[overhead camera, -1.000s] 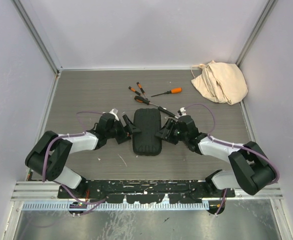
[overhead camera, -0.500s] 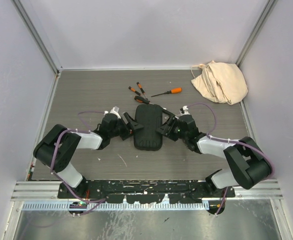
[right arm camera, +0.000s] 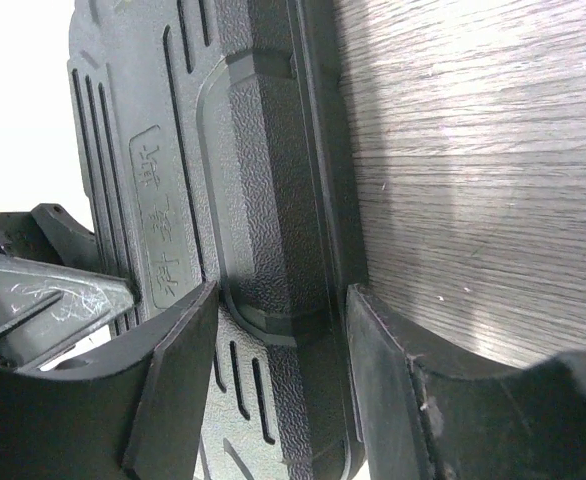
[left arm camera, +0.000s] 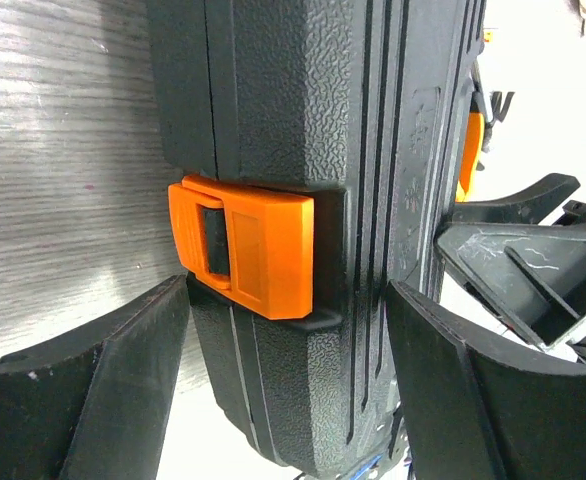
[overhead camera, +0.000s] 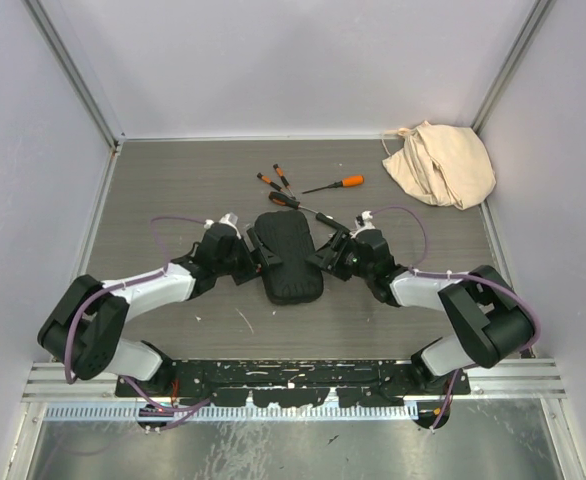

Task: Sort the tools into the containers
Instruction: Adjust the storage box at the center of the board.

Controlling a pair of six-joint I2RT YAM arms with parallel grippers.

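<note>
The black tool case (overhead camera: 286,255) lies shut in the middle of the table, ribbed lid up. My left gripper (overhead camera: 256,258) is shut on its left edge. In the left wrist view its fingers (left arm camera: 133,380) clamp the case (left arm camera: 303,120) just below the orange latch (left arm camera: 248,245). My right gripper (overhead camera: 325,258) is shut on the opposite edge. In the right wrist view the case (right arm camera: 243,150) sits between that gripper's (right arm camera: 281,340) two pads. Several orange-and-black screwdrivers (overhead camera: 335,184) lie loose just beyond the case, one (overhead camera: 298,205) touching its far end.
A beige cloth bag (overhead camera: 441,163) is crumpled in the far right corner. Grey walls close in the table on three sides. Both arms reach inward from the near edge, with purple cables looping over them.
The case has stayed in about the same place, with both grippers still at its sides. The left jaws have narrowed onto its edge.
</note>
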